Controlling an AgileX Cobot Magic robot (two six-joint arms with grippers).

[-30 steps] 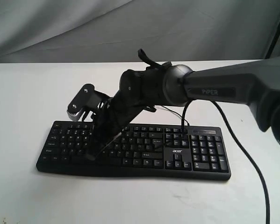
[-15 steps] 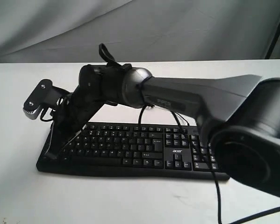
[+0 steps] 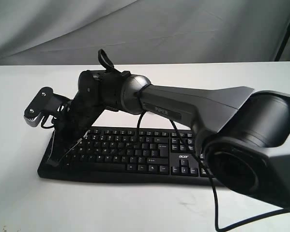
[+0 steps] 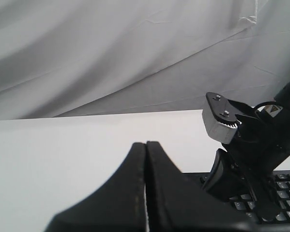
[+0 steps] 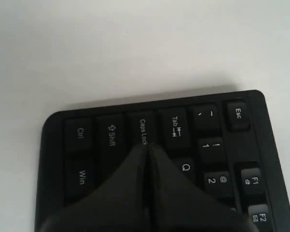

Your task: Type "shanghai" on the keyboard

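Right gripper (image 5: pixel 147 148) fingers (image 5: pixel 126 188) pressed together, tip by Caps Lock key (image 5: pixel 143 128) on keyboard (image 3: pixel 149 155); nudge toward letters, press straight down, single key.
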